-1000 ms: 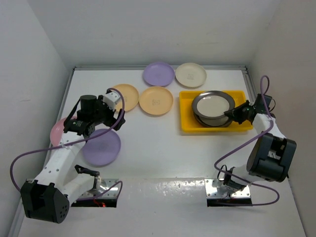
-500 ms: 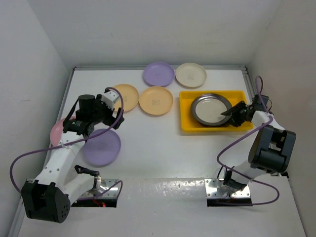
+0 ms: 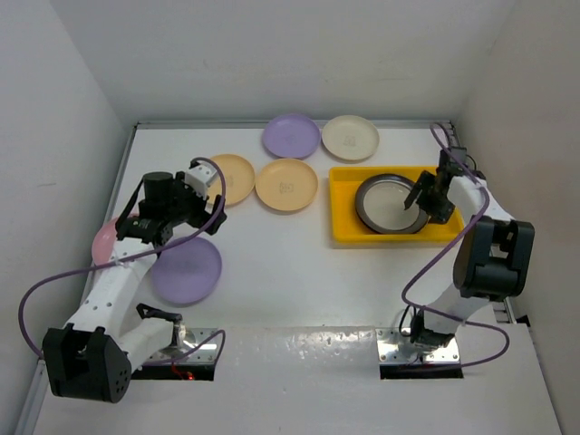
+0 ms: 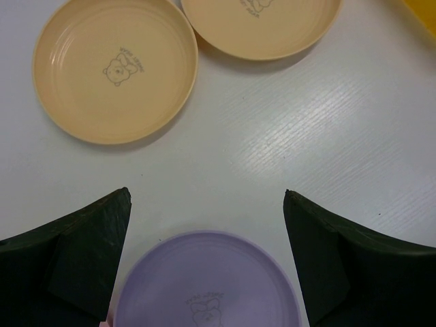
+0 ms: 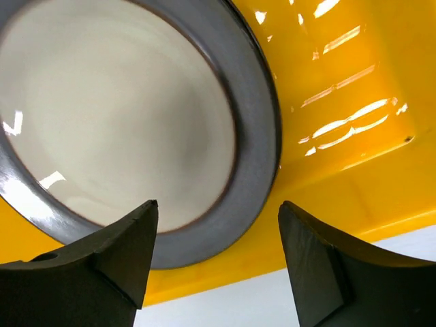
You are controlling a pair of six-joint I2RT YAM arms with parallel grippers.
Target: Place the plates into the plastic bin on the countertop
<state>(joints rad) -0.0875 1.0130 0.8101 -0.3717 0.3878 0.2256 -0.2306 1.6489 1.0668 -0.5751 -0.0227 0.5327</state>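
Note:
A dark-rimmed plate (image 3: 391, 203) with a cream centre (image 5: 122, 109) lies flat in the yellow plastic bin (image 3: 344, 213). My right gripper (image 3: 424, 198) hangs open just over the plate's right rim, and in the right wrist view (image 5: 216, 204) nothing sits between its fingers. My left gripper (image 3: 195, 204) is open above the white countertop (image 3: 272, 263), over the far edge of a lilac plate (image 4: 204, 286). Two pale orange plates (image 4: 114, 68) (image 4: 262, 27) lie beyond it. Another lilac plate (image 3: 291, 135) and a cream plate (image 3: 350, 137) lie at the back.
A pink plate (image 3: 107, 240) lies at the left wall, partly hidden by my left arm. White walls close in the countertop on three sides. The bin's inner wall (image 5: 340, 102) stands close to my right fingers.
My right gripper opened and let go of the dark-rimmed plate, which settled flat in the bin. The right wrist swung toward the back. The left arm barely moved.

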